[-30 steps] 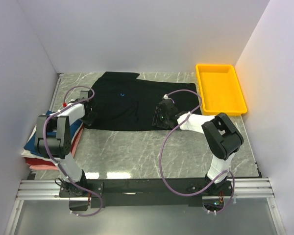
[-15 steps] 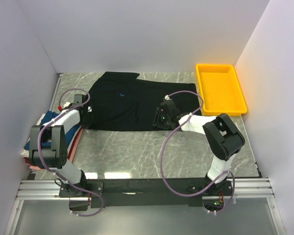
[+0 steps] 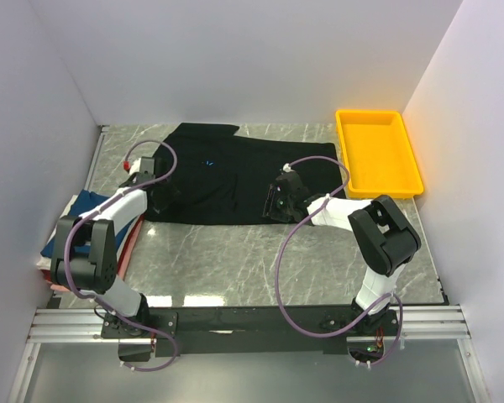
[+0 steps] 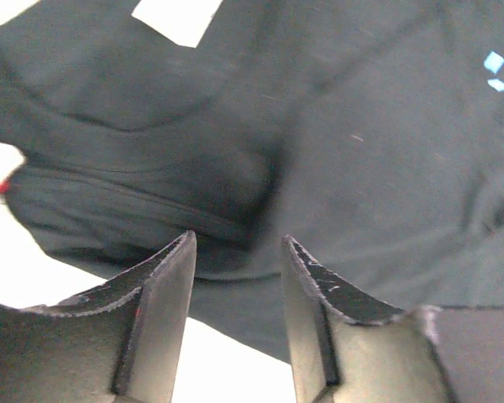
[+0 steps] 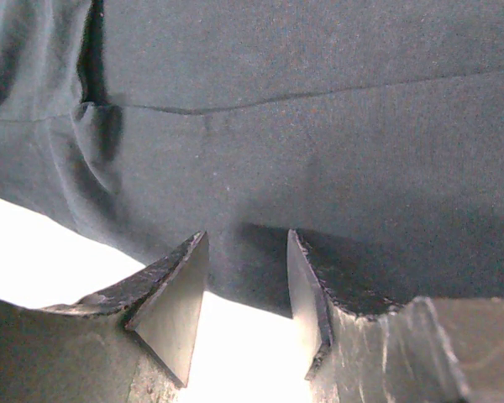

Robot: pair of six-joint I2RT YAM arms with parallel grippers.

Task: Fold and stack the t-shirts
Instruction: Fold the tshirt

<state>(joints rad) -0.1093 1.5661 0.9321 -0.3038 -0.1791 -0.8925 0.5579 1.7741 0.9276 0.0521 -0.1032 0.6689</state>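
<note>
left gripper (image 4: 235, 243) has just opened and let go of the black t-shirt (image 3: 227, 172), right gripper (image 5: 248, 239) also has its jaws apart at the near hem, so the shirt lies loose and spread on the table (image 3: 235, 260), probably ready for a regrasp and not yet stacked.

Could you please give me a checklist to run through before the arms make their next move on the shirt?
1. The left gripper open, nothing between its jaws: ok.
2. The right gripper open over the near hem of the black t-shirt: ok.
3. The black t-shirt lying smooth: not ok, rumpled near the left gripper.
4. The black t-shirt clear of the yellow tray: cannot tell, their edges are very close.
5. The folded stack free on top: not ok, the left arm hangs over it.
</note>
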